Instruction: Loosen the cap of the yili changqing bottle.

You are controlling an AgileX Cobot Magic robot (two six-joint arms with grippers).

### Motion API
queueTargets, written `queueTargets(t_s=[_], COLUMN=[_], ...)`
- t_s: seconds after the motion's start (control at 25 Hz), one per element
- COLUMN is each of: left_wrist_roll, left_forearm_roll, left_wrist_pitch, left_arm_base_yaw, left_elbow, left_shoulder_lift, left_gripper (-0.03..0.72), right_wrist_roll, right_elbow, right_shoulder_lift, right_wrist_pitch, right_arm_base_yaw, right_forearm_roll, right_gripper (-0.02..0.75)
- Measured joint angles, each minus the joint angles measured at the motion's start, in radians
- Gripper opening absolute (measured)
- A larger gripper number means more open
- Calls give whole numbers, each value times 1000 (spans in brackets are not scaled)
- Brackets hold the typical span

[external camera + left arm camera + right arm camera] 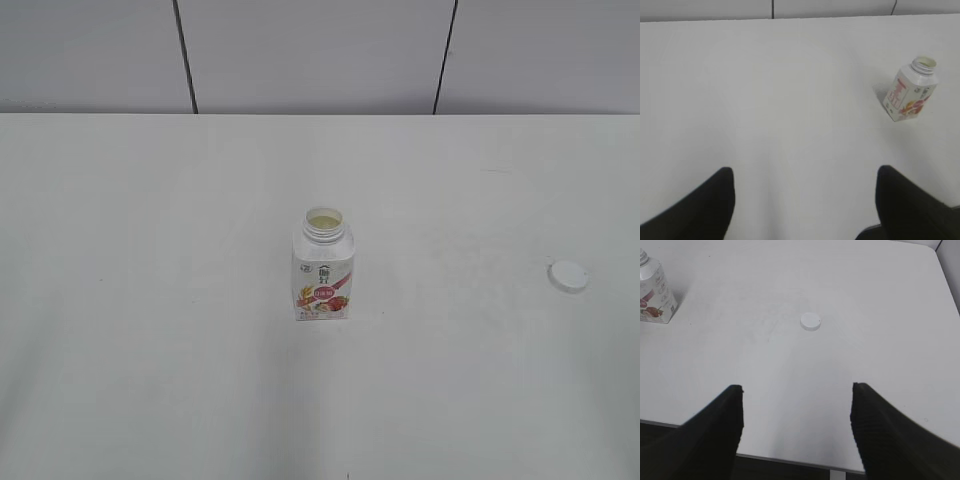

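Observation:
The yili changqing bottle stands upright in the middle of the white table, with its neck open and no cap on it. It also shows in the left wrist view and at the left edge of the right wrist view. The white cap lies flat on the table far to the bottle's right; the right wrist view shows it too. My left gripper is open and empty, well back from the bottle. My right gripper is open and empty, short of the cap. Neither gripper shows in the exterior view.
The white table ends at a grey panelled wall at the back. Its near edge shows between my right fingers, and its right edge runs along the right side of that view.

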Motion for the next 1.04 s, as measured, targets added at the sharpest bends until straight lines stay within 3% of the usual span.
queueTargets(t_s=[0.16,0.36,1.04], left_wrist_roll=[0,0,0], left_forearm_roll=[-28,-38,-38], left_wrist_pitch=[0,0,0], left_arm_base_yaw=[98,165,176], left_elbow=[0,0,0], left_shoulder_lift=[0,0,0], left_gripper=[531,531,507], right_wrist_roll=[0,11,18], right_elbow=[0,0,0], right_shoulder_lift=[0,0,0], right_wrist_pitch=[0,0,0], right_arm_base_yaw=[-1,-1,-1], right_forearm_roll=[0,1,1], right_gripper=[535,535,535])
